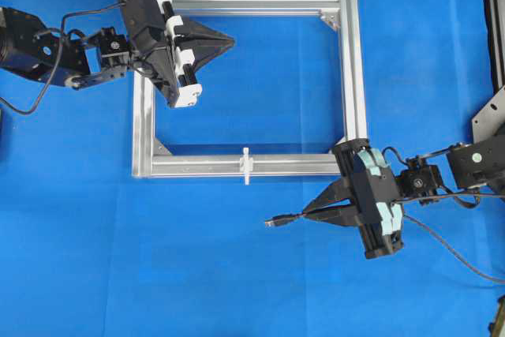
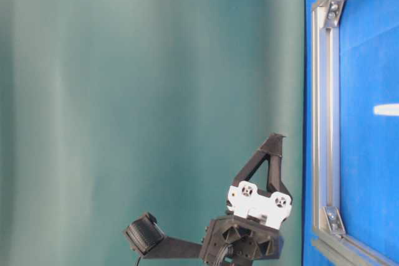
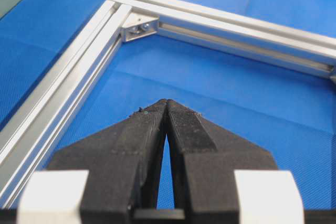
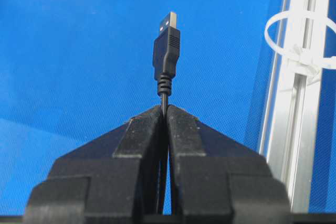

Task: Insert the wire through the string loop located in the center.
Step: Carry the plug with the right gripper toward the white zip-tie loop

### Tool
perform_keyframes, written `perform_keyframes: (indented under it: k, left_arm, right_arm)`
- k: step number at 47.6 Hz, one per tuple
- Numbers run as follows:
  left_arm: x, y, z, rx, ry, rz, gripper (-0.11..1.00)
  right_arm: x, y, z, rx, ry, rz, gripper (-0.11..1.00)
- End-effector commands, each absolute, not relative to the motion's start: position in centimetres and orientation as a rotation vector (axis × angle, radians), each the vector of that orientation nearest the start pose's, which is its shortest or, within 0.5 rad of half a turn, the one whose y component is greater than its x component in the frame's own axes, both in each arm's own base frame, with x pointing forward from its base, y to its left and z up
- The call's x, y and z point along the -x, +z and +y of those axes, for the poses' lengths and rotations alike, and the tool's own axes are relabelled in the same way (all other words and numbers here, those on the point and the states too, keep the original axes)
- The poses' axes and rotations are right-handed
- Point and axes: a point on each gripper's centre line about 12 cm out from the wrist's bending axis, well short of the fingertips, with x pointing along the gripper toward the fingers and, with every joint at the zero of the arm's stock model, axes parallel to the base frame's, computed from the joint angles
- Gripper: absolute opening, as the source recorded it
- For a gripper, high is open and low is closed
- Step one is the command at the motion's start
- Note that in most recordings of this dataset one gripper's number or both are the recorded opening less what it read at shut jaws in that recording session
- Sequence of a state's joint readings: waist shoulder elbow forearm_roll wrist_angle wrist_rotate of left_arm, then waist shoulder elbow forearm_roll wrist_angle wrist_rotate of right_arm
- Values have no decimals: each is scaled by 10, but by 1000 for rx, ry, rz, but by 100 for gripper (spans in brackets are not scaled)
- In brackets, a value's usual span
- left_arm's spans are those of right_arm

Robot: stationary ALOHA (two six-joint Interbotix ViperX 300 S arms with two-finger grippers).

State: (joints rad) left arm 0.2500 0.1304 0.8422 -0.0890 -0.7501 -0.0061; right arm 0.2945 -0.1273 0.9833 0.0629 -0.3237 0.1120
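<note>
The right pincer [image 1: 309, 215] is clenched on the long thin black wire [image 1: 286, 219], plug tip pointing left, near side of the silver aluminium frame [image 1: 357, 76]. Next, the tip needs aligning with the tiny white string loop [image 1: 246, 165]; open blue surface [image 1: 158, 266] surrounds it. Left pincer [image 1: 229, 39] clenched, empty

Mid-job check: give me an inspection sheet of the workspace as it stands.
Surface: blue mat.
Job's things: wire held, plug sticking out; string loop on the aluminium frame near rail, not yet threaded.
Clutter: nothing seen.
End effectors: left end effector shut, empty, over the frame's corner; right end effector shut on the wire.
Cables: wire trails right.
Surroundings: green curtain.
</note>
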Motion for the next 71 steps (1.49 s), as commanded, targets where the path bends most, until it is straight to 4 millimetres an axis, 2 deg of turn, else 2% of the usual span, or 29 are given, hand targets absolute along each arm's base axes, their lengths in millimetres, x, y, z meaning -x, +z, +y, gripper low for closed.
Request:
perform_keyframes:
  k: [1, 16, 24, 41, 71]
  left_arm:
    - [-370, 156, 101, 85, 311, 174, 0]
    - [-370, 156, 100, 86, 311, 175, 0]
    - [-369, 155, 100, 86, 310, 177, 0]
    - [-369, 155, 100, 86, 310, 178, 0]
    - [-369, 156, 100, 85, 310, 175, 0]
  right_arm:
    - [-314, 154, 85, -98, 202, 513, -2]
    - [-320, 147, 42, -127, 69, 526, -2]
    - [-320, 147, 32, -134, 39, 518, -2]
    - [-321, 140, 31, -134, 33, 527, -2]
    - [-322, 140, 31, -133, 34, 523, -2]
